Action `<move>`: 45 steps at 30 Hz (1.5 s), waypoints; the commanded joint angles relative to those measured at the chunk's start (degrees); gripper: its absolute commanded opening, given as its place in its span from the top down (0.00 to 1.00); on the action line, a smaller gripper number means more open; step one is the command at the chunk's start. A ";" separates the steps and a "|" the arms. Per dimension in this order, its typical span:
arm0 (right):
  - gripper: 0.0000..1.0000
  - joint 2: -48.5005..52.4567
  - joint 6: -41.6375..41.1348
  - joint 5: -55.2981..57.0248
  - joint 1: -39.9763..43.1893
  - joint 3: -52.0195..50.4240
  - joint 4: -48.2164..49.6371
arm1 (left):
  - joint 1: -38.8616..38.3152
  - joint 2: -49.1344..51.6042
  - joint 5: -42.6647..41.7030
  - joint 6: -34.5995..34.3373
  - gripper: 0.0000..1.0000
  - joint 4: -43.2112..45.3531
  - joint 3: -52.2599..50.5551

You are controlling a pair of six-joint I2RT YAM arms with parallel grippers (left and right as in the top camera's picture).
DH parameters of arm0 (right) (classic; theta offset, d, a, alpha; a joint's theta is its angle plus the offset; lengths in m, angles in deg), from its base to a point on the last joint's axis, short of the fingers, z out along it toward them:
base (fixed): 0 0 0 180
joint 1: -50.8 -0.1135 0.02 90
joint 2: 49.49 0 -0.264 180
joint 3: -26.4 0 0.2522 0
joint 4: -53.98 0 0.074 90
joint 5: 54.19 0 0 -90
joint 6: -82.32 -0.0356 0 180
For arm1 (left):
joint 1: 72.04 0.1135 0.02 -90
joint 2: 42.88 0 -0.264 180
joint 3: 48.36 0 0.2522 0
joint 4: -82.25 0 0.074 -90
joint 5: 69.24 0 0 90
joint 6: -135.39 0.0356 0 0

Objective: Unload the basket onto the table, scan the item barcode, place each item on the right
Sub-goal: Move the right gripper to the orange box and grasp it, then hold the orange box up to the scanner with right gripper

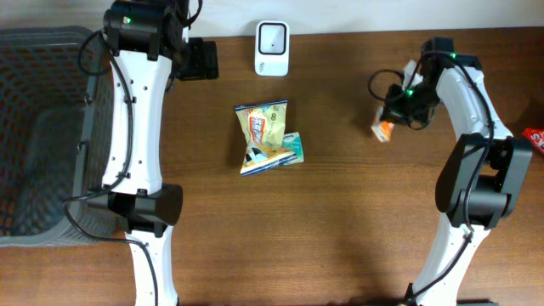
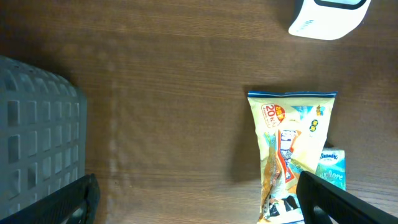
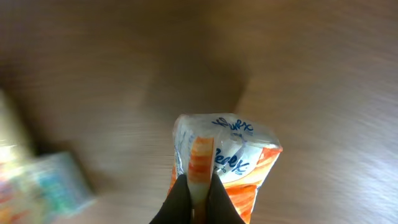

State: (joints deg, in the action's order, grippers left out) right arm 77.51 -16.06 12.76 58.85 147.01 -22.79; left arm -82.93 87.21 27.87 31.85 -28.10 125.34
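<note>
My right gripper (image 3: 199, 186) is shut on the edge flap of an orange and white tissue pack (image 3: 227, 158), pinched between both black fingers. From overhead, that tissue pack (image 1: 383, 129) sits at the right side of the table under the right gripper (image 1: 398, 109). A white barcode scanner (image 1: 272, 48) stands at the back centre, and its corner (image 2: 329, 17) shows in the left wrist view. My left gripper (image 2: 199, 202) is open over bare wood, its right finger next to a yellow snack bag (image 2: 289, 155). From overhead, the left gripper (image 1: 201, 59) is left of the scanner.
A yellow snack bag (image 1: 263, 136) lies mid-table on a teal tissue pack (image 1: 291, 149). A grey mesh basket (image 1: 38, 127) fills the left side, and its corner (image 2: 37, 130) shows in the left wrist view. A red item (image 1: 534, 136) peeks in at the right edge.
</note>
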 commanded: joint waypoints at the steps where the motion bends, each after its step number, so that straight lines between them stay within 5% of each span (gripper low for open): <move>1: 0.96 0.11 8.66 -21.66 -0.46 -0.42 1.60 | 0.20 -0.22 0.20 -0.55 0.01 0.04 0.15; 5: 0.95 0.13 8.00 -40.22 -0.37 -15.13 18.99 | 0.20 -0.22 0.22 -0.55 0.01 0.04 0.15; 7: 0.95 0.13 6.40 -40.30 0.68 -20.00 23.04 | 0.20 -0.22 0.20 -0.55 0.01 0.04 0.15; 10: 0.74 0.04 3.63 -19.98 8.00 -21.00 17.84 | 0.20 -0.22 0.20 -0.55 0.01 0.04 0.15; 12: 0.59 0.00 5.29 -18.14 12.26 -15.67 10.82 | 0.20 -0.22 0.20 -0.55 0.01 0.04 0.15; 15: 0.50 0.00 11.82 -14.16 12.79 0.59 -6.73 | 0.20 -0.22 0.20 -0.55 0.01 0.04 0.15; 19: 0.50 0.13 21.03 -9.70 4.37 0.72 -8.31 | 0.20 -0.22 0.20 -0.55 0.01 0.04 0.15; 24: 0.47 0.13 16.33 1.68 -2.12 -9.14 2.25 | 0.20 -0.22 0.20 -0.55 0.01 0.04 0.15; 28: 0.49 0.13 16.09 -3.19 -2.12 -16.13 9.09 | 0.20 -0.22 0.20 -0.55 0.01 0.04 0.15; 30: 0.88 0.13 15.78 -3.48 -2.16 -17.70 11.08 | 0.20 -0.22 0.20 -0.55 0.01 0.04 0.15; 31: 0.96 0.11 15.58 -6.05 -2.25 -16.87 11.28 | 0.20 -0.22 0.20 -0.55 0.01 0.04 0.15; 35: 0.96 0.11 14.95 -6.21 -5.57 -4.74 11.30 | 0.20 -0.22 0.20 -0.55 0.01 0.04 0.15; 37: 0.96 0.11 14.97 4.44 -10.93 8.48 13.31 | 0.20 -0.22 0.20 -0.55 0.01 0.04 0.15; 40: 0.96 0.20 24.22 28.76 -20.94 13.46 30.14 | 0.20 -0.22 0.20 -0.55 0.01 0.04 0.15; 42: 0.96 2.10 32.13 32.81 -24.70 12.96 40.06 | 0.20 -0.22 0.20 -0.55 0.01 0.04 0.15; 45: 0.96 7.85 33.64 32.70 -27.45 12.96 52.70 | 0.20 -0.24 0.20 -0.55 0.01 0.04 0.15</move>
State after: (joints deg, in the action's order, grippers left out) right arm 81.07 14.32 41.68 31.62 159.95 27.07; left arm -82.93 87.21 27.85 31.85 -27.91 125.34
